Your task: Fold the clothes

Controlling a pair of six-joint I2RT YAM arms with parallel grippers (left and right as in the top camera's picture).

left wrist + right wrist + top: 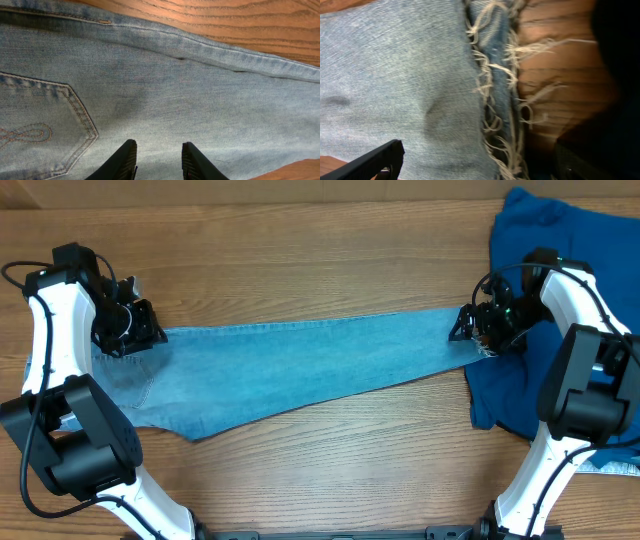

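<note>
Jeans [300, 370] lie flat across the wooden table [300, 260], their hem beside a dark blue garment [540, 230]. The left gripper [135, 330] and right gripper [472, 328] both hang spread, grasping nothing. The wrist views show the stitched pocket [45, 125] and frayed threads [492, 100].

Left gripper [159, 146], right gripper [477, 150]: seemingly parted

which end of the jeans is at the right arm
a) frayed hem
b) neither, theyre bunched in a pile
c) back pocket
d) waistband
a: the right wrist view shows the frayed hem of the jeans lying between the fingers of the right pincer, while the stitched back pocket is at the left pincer.
</note>
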